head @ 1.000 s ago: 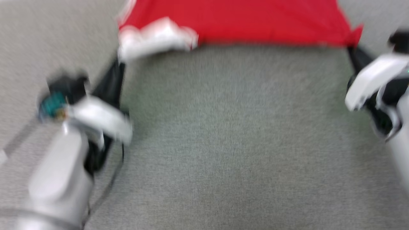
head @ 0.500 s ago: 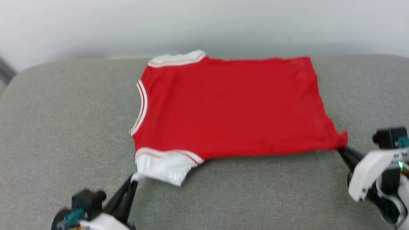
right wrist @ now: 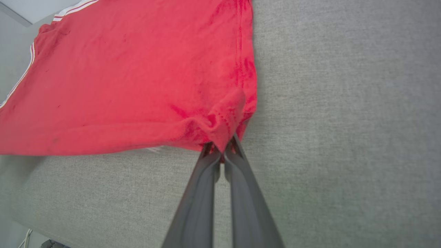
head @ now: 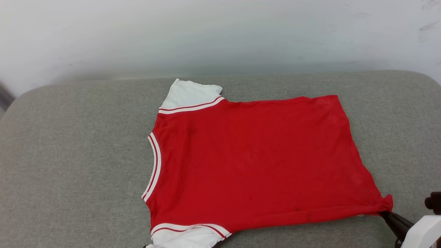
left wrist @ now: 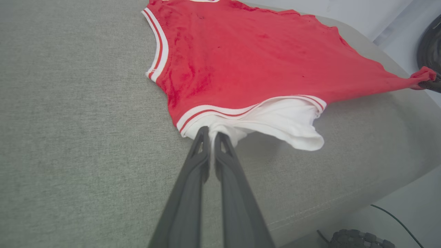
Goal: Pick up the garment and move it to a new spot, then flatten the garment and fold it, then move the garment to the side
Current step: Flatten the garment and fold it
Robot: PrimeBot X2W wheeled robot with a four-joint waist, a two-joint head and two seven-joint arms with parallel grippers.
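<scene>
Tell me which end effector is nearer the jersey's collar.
Left. The left end effector pinches the white sleeve next to the collar; the right end effector grips the hem corner at the jersey's far end.

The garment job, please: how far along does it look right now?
Done: the garment lies spread nearly flat, plain side up, on the grey cushion. In hand: left gripper pinches a white sleeve, right gripper a hem corner. Left: folding, then moving it aside.
</scene>
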